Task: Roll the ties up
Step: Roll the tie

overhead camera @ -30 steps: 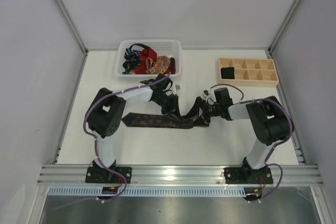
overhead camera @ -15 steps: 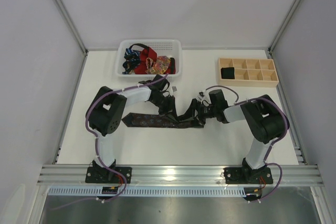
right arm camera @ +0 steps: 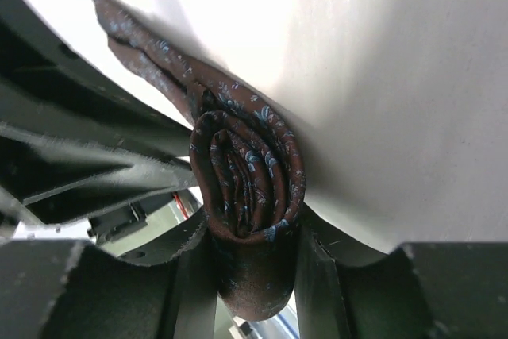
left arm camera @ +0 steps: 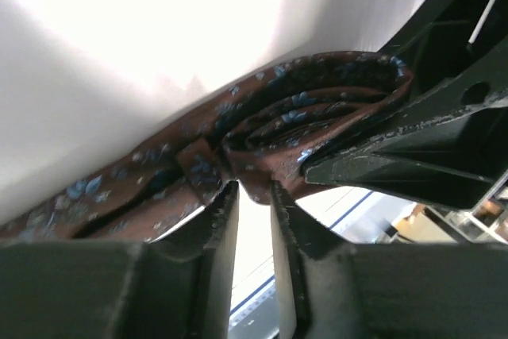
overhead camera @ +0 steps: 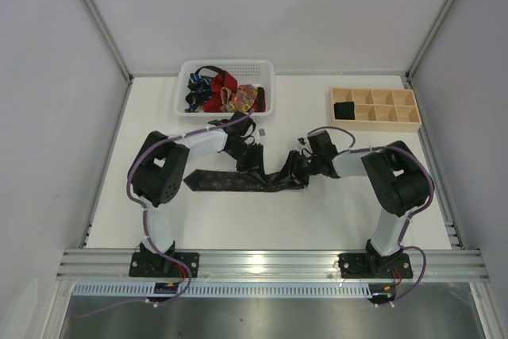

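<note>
A dark brown tie (overhead camera: pixel 226 183) with a fine blue pattern lies flat across the middle of the table, its pointed tip to the left. Its right end is wound into a roll (right arm camera: pixel 246 172). My right gripper (overhead camera: pixel 298 167) (right arm camera: pixel 252 229) is shut on that roll, a finger pressing each side. My left gripper (overhead camera: pixel 255 166) (left arm camera: pixel 254 188) stands just left of it, jaws almost together, holding nothing, its tips just beside the tie (left arm camera: pixel 309 113). More ties (overhead camera: pixel 226 94), red, blue and orange-patterned, lie heaped in the basket.
The white mesh basket (overhead camera: pixel 181 94) stands at the back, left of centre. A pale wooden tray (overhead camera: pixel 373 124) with square compartments sits at the back right, a dark rolled item (overhead camera: pixel 344 109) in its left compartment. Metal rails edge the table.
The right gripper has moved left and closed on the rolled end. The tie's raised right part has come down towards the table. The left gripper's jaws have eased apart slightly.
</note>
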